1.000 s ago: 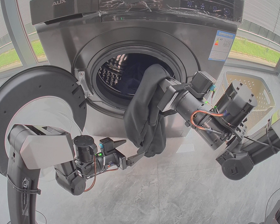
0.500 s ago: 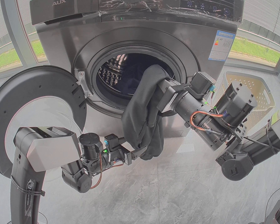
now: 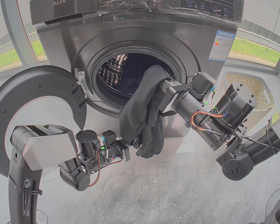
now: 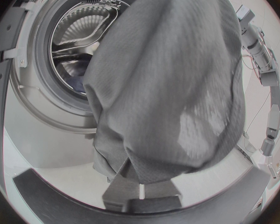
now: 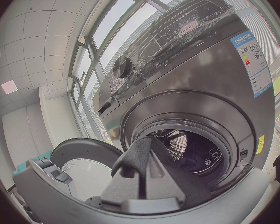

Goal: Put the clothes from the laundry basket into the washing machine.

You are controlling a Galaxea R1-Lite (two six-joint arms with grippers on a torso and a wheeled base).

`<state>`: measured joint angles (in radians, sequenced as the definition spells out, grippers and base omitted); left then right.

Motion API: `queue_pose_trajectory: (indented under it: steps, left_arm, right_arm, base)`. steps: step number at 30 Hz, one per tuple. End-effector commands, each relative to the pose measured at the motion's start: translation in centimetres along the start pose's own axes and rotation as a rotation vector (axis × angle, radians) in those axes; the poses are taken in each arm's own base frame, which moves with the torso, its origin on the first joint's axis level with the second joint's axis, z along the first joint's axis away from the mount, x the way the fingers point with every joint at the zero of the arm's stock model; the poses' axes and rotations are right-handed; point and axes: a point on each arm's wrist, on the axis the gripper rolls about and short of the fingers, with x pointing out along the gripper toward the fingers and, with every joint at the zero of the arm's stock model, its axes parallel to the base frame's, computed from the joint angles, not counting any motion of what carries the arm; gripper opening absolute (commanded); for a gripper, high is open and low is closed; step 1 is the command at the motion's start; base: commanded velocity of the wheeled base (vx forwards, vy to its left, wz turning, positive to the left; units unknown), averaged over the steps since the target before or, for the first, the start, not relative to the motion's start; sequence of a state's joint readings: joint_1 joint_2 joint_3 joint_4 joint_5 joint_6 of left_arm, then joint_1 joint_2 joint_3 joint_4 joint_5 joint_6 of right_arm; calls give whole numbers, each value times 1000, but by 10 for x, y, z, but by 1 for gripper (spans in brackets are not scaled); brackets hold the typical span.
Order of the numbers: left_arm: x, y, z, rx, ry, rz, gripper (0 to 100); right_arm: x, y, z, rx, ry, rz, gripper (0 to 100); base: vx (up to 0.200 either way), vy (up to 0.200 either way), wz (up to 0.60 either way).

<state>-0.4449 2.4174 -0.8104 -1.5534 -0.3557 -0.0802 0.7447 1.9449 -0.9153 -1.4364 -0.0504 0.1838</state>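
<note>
A dark grey garment (image 3: 143, 115) hangs from my right gripper in front of the washing machine's round opening (image 3: 130, 75) down toward the floor. My right gripper (image 5: 142, 175) is shut on the garment's upper part at the mouth of the drum, with fabric draped over its fingers. Low in front of the machine, my left gripper (image 3: 131, 144) is shut on the garment's bottom edge (image 4: 152, 168). Other dark clothes (image 5: 193, 162) lie inside the drum. The cream laundry basket (image 3: 258, 94) stands to the right of the machine.
The washer door (image 3: 37, 94) is swung wide open on the left, just above my left arm. Grey tiled floor (image 3: 165, 190) lies free in front of the machine. Windows run behind it on both sides.
My left gripper moved from below the hanging garment up to its bottom edge and went from open to shut on it. The right arm stayed in place.
</note>
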Motion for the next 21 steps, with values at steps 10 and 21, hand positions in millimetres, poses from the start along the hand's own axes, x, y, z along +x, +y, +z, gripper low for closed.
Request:
queue_pose_trajectory:
  steps: [10, 21]
  left_arm:
    - [-87, -21, 84, 12, -98, 42, 0]
    - [-143, -38, 161, 28, -345, 35, 0]
  right_arm:
    - [-39, -27, -7, -2, 104, -86, 0]
    - [-74, -42, -18, 82, 166, -145, 0]
  base:
    - [0, 0, 0]
    - [0, 0, 0]
